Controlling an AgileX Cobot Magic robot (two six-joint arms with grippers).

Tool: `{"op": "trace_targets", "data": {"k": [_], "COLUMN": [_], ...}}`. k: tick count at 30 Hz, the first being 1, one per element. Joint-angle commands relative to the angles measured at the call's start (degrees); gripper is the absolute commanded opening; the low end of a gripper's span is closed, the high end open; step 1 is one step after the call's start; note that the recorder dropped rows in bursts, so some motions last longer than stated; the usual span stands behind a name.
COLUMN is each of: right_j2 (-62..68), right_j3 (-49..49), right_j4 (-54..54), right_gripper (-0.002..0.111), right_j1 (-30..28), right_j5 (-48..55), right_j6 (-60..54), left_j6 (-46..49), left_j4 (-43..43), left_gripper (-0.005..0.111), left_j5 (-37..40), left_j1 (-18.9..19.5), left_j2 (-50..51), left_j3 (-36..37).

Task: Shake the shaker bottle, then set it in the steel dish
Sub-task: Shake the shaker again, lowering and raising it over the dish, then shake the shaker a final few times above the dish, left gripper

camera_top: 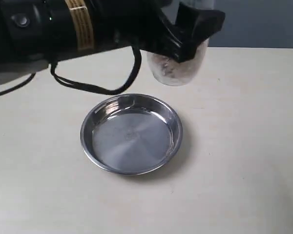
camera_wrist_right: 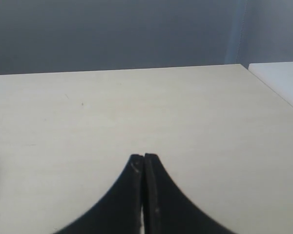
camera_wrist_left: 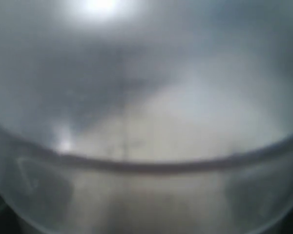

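Exterior view: the left arm (camera_top: 63,24) enters from the upper left of the frame and reaches across to the upper centre, where the left gripper (camera_top: 185,46) is clamped on the shaker bottle (camera_top: 178,70), one black finger (camera_top: 198,29) lying over the bottle's near side. The frosted bottle stands upright, with brownish beads (camera_top: 168,68) gathered in its lower part; its top is cut off by the upper edge of the frame, and its base is clear of the table (camera_top: 244,146). The steel dish (camera_top: 85,134) lies flat at the centre of the frame, just below the bottle and apart from it, with nothing inside. A black cable (camera_top: 95,87) hangs in a loop from the arm above the dish's upper left rim. Left wrist view: the blurred frosted wall of the shaker bottle (camera_wrist_left: 146,122) fills the whole picture, with a darker curved band crossing its lower part. Right wrist view: the right gripper (camera_wrist_right: 144,168) shows at the lower centre with its two black fingers pressed together and nothing between them, over bare beige table before a grey-blue wall (camera_wrist_right: 112,34).
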Motion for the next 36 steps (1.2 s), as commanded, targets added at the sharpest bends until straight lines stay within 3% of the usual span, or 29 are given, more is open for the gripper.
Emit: {"op": "trace_targets", "data": {"k": [1, 5, 7, 9, 12, 18, 22, 24, 26, 28, 30, 33, 36], "right_j2": [-0.3, -0.3, -0.3, -0.3, -0.3, -0.3, -0.3, -0.3, -0.3, -0.3, -0.3, -0.3, -0.3], "right_j3": [0.1, 0.1, 0.1, 0.1, 0.1, 0.1, 0.1, 0.1, 0.1, 0.1, 0.1, 0.1, 0.1], "right_j4": [0.0, 0.0, 0.0, 0.0, 0.0, 0.0, 0.0, 0.0, 0.0, 0.0, 0.0, 0.0, 0.0], "right_gripper": [-0.001, -0.001, -0.001, -0.001, -0.001, -0.001, -0.001, -0.001, -0.001, -0.001, -0.001, -0.001, -0.001], "right_j1": [-0.2, -0.2, -0.2, -0.2, -0.2, -0.2, -0.2, -0.2, -0.2, -0.2, -0.2, -0.2, -0.2], "right_j5": [-0.8, -0.9, -0.8, -0.8, -0.8, -0.8, -0.8, -0.8, -0.8, -0.8, -0.8, -0.8, -0.8], "right_j6": [-0.1, -0.1, -0.1, -0.1, -0.1, -0.1, -0.1, -0.1, -0.1, -0.1, -0.1, -0.1, -0.1], "left_j6": [-0.9, 2.5, 6.6, 6.7, 6.1, 9.2, 8.9, 5.6, 4.0, 9.6, 15.0, 13.2, 12.3], "left_j4": [-5.7, -5.6, -5.2, -6.1, -9.7, -9.1, -10.4, -14.6, -14.1, -11.3, -11.9, -12.8, -14.5], "left_gripper": [0.0, 0.0, 0.0, 0.0, 0.0, 0.0, 0.0, 0.0, 0.0, 0.0, 0.0, 0.0, 0.0], "left_j5": [2.1, -6.7, -2.6, 3.9, 7.4, 2.8, 4.3, 3.4, -0.7, -5.1, -1.8, 6.5, 4.4], "left_j1": [0.7, 2.7, 3.0, 2.7, 3.6, 3.9, 3.6, 4.4, 4.4, 4.4, 4.4, 4.4, 5.3], "left_j2": [9.6, 1.2, -0.3, 4.1, 9.8, -5.8, 3.2, 5.7, -0.1, -6.9, -9.6, -4.3, 4.1], "left_j3": [5.4, 1.0, 1.1, 5.4, 8.5, 1.0, 10.9, 11.7, 9.6, 5.4, 3.6, 9.8, 14.0]}}
